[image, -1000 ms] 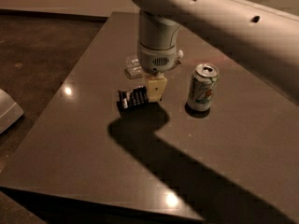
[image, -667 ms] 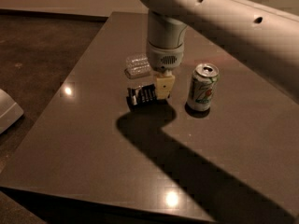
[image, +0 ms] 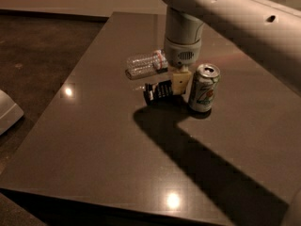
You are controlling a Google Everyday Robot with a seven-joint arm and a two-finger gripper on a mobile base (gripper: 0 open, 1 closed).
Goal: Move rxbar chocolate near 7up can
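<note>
The rxbar chocolate (image: 157,92), a black wrapped bar with white lettering, is at the table's middle, its right end between my gripper's pale fingers (image: 179,83). My gripper (image: 180,84) hangs straight down from the white arm and is opening at the bar's right end. The bar sticks out to the left, low over the table. The 7up can (image: 203,88) stands upright just right of the gripper, a small gap from the bar. The arm hides the bar's right end.
A clear plastic water bottle (image: 146,64) lies on its side just behind and left of the bar. The dark table (image: 94,145) has its left edge close by, with floor beyond. A white object (image: 7,113) sits off the table at far left.
My gripper has moved right and a little back, carrying the bar with it, and now sits right beside the can. The can and the bottle have not moved.
</note>
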